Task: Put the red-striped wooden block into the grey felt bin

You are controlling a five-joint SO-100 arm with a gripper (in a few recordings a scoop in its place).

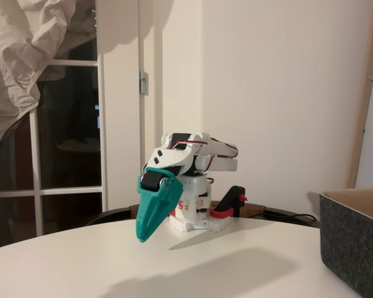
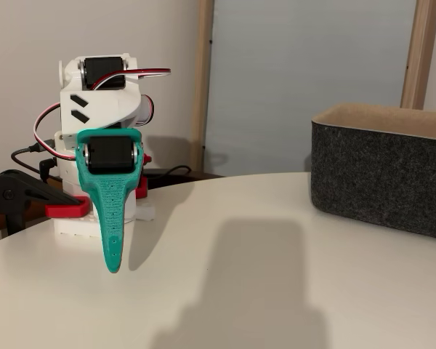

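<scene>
In a fixed view, the arm is folded low over its white base, and the teal tool is pointed down at the white worktop, its tip well above the surface. Its fingers are seen pressed together, with nothing between them. The bin stands at the right edge, well apart from the arm. The block cannot be found here, so its place cannot be told.

In the other fixed view, the tool is seen edge-on, hanging closed beside the base, and the bin sits to the right on the worktop. No block is visible here either.

The search is judged to be the step in hand: the arm should be raised and swung slowly until the block is found, and the tool opened only above it.
</scene>
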